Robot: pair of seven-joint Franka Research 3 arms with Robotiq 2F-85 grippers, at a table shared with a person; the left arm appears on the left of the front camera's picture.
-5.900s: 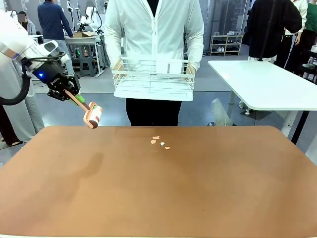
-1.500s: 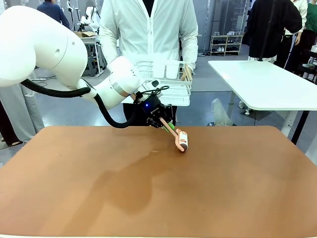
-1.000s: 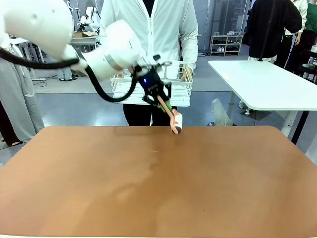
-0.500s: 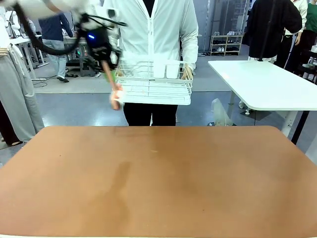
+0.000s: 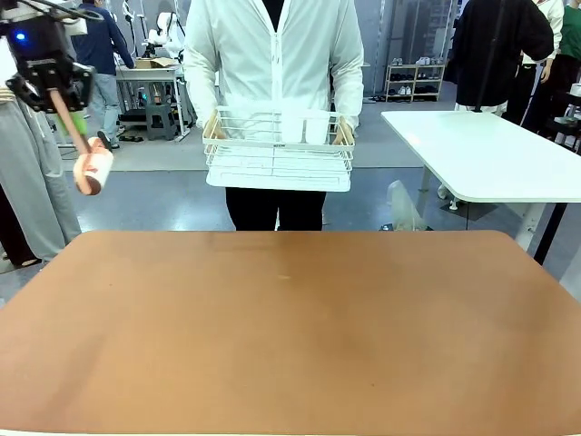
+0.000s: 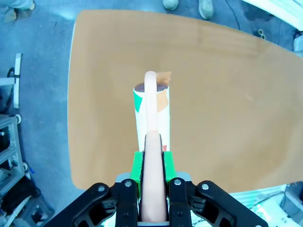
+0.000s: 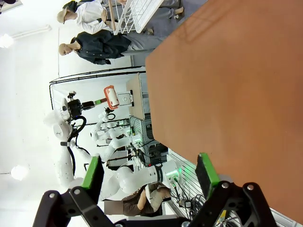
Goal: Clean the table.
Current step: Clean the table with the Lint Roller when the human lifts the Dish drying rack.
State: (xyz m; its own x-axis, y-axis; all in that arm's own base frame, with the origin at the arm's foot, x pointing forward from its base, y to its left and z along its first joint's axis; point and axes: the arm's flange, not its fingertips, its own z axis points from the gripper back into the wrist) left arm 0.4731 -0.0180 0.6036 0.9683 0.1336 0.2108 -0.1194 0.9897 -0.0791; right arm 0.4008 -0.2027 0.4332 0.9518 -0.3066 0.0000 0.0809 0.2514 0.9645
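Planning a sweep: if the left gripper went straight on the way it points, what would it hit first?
Probably the table, near its edge, with the held lint roller touching first; depth is unclear.

Far centre, we note a white wire rack (image 5: 278,150) before a person in a white jacket (image 5: 277,54); far right, a white rectangular table (image 5: 481,154); beyond, a shoe shelf (image 5: 413,80).
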